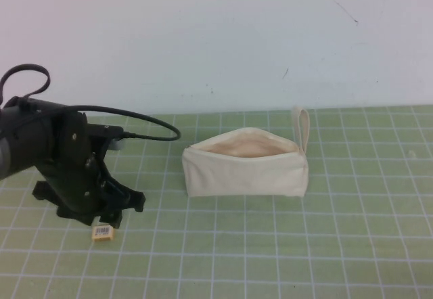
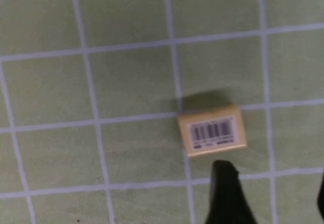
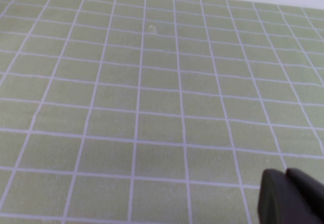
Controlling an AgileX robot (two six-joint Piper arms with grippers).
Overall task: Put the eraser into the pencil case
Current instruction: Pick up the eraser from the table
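The eraser [image 1: 102, 233] is a tiny tan-yellow block with a white barcode label, lying flat on the green grid mat at the front left. In the left wrist view the eraser [image 2: 211, 130] lies just beyond one black fingertip [image 2: 225, 188]. My left gripper [image 1: 101, 212] hovers low right over it, open and empty, with its jaws [image 2: 273, 193] about half open. The pencil case [image 1: 245, 164] is a cream fabric pouch standing in the middle, zip open at the top, pale lining showing, loop strap [image 1: 302, 127] at its right end. My right gripper [image 3: 286, 179] is shut, empty, out of the high view.
The green mat with white grid lines [image 1: 270, 245] covers the table up to a white wall [image 1: 223, 35] at the back. The left arm's black cable [image 1: 145, 120] arcs toward the pouch's left end. The right wrist view shows only bare mat [image 3: 152, 97].
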